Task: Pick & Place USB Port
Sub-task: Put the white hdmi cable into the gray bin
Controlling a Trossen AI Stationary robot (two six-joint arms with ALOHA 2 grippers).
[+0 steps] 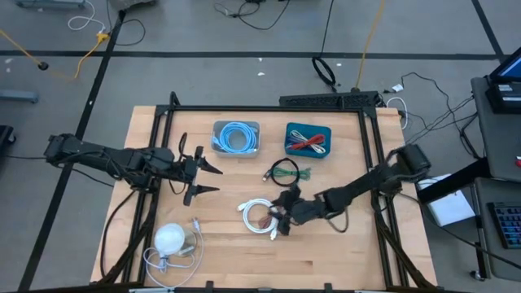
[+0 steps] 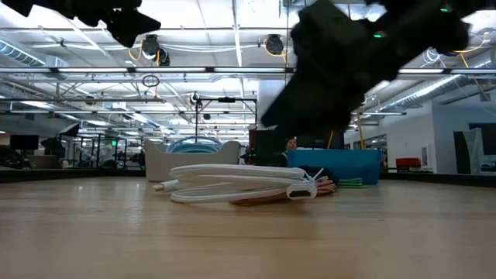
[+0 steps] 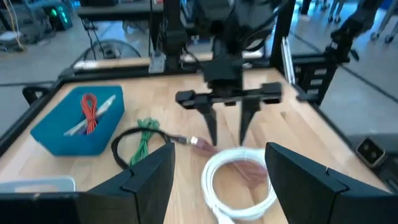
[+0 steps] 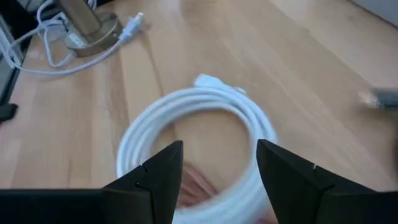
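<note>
A white coiled USB cable [image 1: 259, 216] lies flat on the wooden table, its white plug [image 4: 205, 81] at the coil's edge; something pinkish-brown [image 3: 247, 169] lies inside the ring. My right gripper [image 4: 221, 180] stands open just above the coil, fingers slanting down, and it also shows in the left wrist view [image 3: 227, 134]. In the low view it hangs as a dark blur [image 2: 333, 70] over the coil [image 2: 240, 183]. To the coil's left, my left gripper [image 1: 216, 179] waits open above the table, pointing toward it.
At the back stand a grey bin with a blue cable [image 1: 236, 137] and a blue bin with red cables [image 1: 308, 140]. A black and green cable [image 1: 286, 171] lies just beyond the coil. A white lamp with its cord [image 1: 171, 238] sits near left. Black frame rails [image 1: 370, 163] border the table.
</note>
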